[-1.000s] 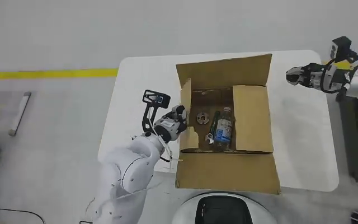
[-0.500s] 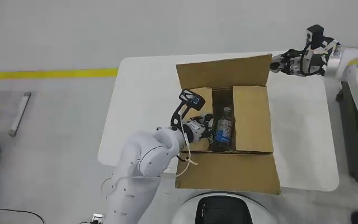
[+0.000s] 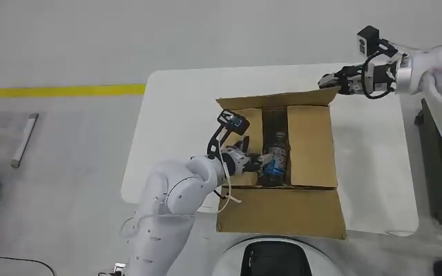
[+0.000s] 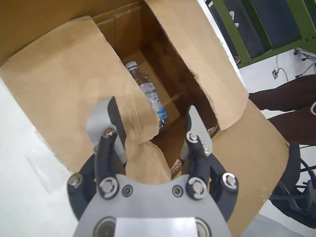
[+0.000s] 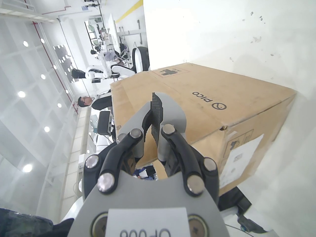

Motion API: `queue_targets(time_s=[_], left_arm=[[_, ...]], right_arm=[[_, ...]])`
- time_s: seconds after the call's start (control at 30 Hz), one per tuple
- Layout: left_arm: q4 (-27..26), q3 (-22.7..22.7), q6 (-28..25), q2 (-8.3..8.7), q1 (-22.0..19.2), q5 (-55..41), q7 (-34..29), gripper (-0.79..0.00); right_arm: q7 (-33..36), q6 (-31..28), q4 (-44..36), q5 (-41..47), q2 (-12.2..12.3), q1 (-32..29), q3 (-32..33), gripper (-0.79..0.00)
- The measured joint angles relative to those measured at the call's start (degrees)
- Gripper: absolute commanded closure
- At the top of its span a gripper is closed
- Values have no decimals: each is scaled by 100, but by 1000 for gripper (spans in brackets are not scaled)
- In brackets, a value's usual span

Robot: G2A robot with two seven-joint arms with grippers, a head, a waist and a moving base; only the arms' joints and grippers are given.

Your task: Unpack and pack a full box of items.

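Note:
An open cardboard box (image 3: pixel 283 210) stands mid-table. Inside it lies a clear bottle (image 3: pixel 277 157) with a blue-and-white label, its cap toward the far wall. My left gripper (image 3: pixel 261 161) hangs open in the box mouth, close to the bottle. In the left wrist view the left gripper (image 4: pixel 150 118) straddles the torn edge of the left flap (image 4: pixel 61 75); one finger is over the flap and the other over the opening, above the bottle (image 4: pixel 148 92). My right gripper (image 3: pixel 330 81) is shut at the right corner of the far flap (image 3: pixel 276 99). The right gripper (image 5: pixel 156 109) sits against the box's (image 5: pixel 222 94) outer face.
The white table (image 3: pixel 173 124) has bare room left and right of the box. The right flap (image 3: pixel 311 145) lies over part of the opening, and the front flap hangs outward. A green rack (image 4: pixel 259 13) stands beyond the table.
My left gripper came from outside the box's left side into the opening, covering the small items there. My right arm swung left to the far flap, which now stands steeper.

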Motion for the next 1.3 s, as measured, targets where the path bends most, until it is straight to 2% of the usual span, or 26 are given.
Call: queue_targets(time_s=[0.13, 0.37, 0.7, 0.93, 1.13, 1.3], left_arm=[[-386, -299, 157, 58, 204, -119, -116, -785], [-1304, -905, 123, 218, 908, -45, -669, -785], [-1338, -926, 119, 224, 938, -38, -689, -785], [-1339, -926, 118, 224, 939, -38, -688, -785], [-1624, -1018, -523, 327, 1191, 444, -722, -785], [-1882, -1699, -1195, 472, 1605, 939, -797, -785]], right_arm=[[172, -123, -181, -202, 46, -77, -16, 0], [276, -262, -890, -711, 142, -500, -96, 0], [95, -170, -1919, -1425, 271, -1154, -118, 0], [113, -190, -1951, -1413, 274, -1169, -113, 0], [-144, -314, -2125, -1414, 274, -1345, -117, 0], [-588, -440, -2342, -1116, 291, -1680, 77, 0]])
